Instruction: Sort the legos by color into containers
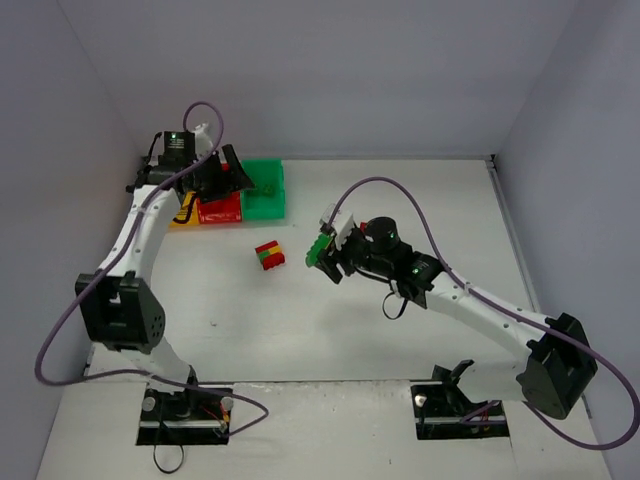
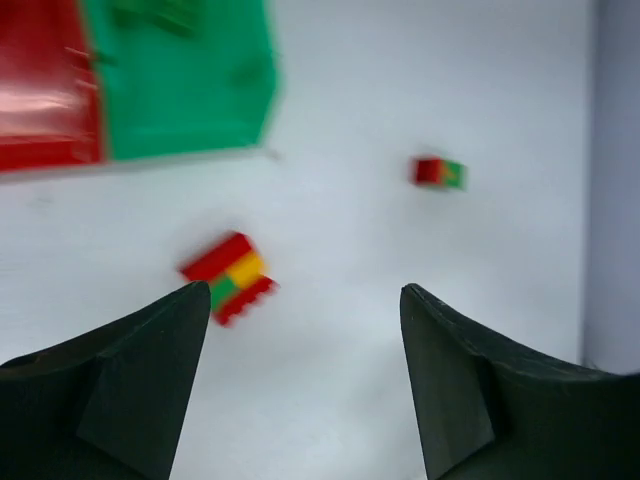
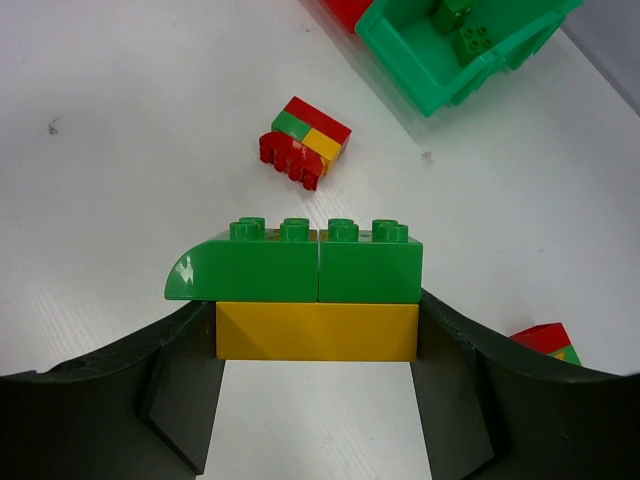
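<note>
Two arms work a white counter (image 1: 330, 340) strewn with legos. The right end effector (image 3: 317, 320) is clenched on a three-brick stack (image 3: 318, 290), two green bricks side by side on top of one yellow brick, with the fingers pressing the yellow brick's ends. It holds the stack off the counter near the centre, to the right of the bins.

The left end effector (image 2: 300, 300) is released, its two dark fingers (image 2: 140, 380) spread wide with nothing between them. It hangs over the far-left corner, above the row of three joined bins: one yellow bin (image 1: 183, 212) on the left, one red bin (image 1: 220, 210) in the middle and one green bin (image 1: 265, 190) on the right.

Two green bricks (image 3: 470, 40) show inside the green bin in the right wrist view. What the red and yellow bins hold cannot be told.

Two clumps lie loose on the counter. One mixed clump (image 1: 269, 255) sits just near of the bins, between the two end effectors, with a red brick above and a red brick below a green and yellow layer. A second, smaller piece (image 3: 545, 342) of red, green and yellow lies apart from it, at the edge of the right wrist view. Its brick count cannot be made out.
</note>
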You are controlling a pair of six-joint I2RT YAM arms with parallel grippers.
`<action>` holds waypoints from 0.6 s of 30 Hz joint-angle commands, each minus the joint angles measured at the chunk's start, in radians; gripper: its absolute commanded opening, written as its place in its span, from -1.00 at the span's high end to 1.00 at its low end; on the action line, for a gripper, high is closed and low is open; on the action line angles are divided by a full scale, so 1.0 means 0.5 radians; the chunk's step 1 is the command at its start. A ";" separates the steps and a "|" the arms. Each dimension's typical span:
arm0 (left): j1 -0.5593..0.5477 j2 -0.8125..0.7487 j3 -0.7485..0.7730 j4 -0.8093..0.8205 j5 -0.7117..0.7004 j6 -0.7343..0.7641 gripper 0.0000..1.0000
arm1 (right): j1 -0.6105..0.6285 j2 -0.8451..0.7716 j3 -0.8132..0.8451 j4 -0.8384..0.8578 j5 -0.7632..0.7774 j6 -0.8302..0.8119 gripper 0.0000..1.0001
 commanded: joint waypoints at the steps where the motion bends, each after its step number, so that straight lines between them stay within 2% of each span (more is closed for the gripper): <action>1: -0.183 -0.380 -0.225 0.182 0.534 -0.179 -0.40 | -0.022 -0.078 0.121 0.192 -0.093 -0.040 1.00; 4: -0.367 -0.604 -0.437 0.253 0.706 -0.301 -0.40 | -0.034 -0.100 0.136 0.180 -0.191 -0.040 1.00; 7: -0.511 -0.699 -0.553 0.278 0.741 -0.393 -0.40 | -0.031 -0.133 0.130 0.177 -0.210 -0.040 1.00; 13: -0.613 -0.810 -0.646 0.275 0.738 -0.467 -0.40 | -0.034 -0.207 0.118 0.174 -0.256 -0.034 1.00; 18: -0.699 -0.770 -0.646 0.269 0.722 -0.479 -0.39 | -0.034 -0.216 0.124 0.162 -0.289 -0.031 1.00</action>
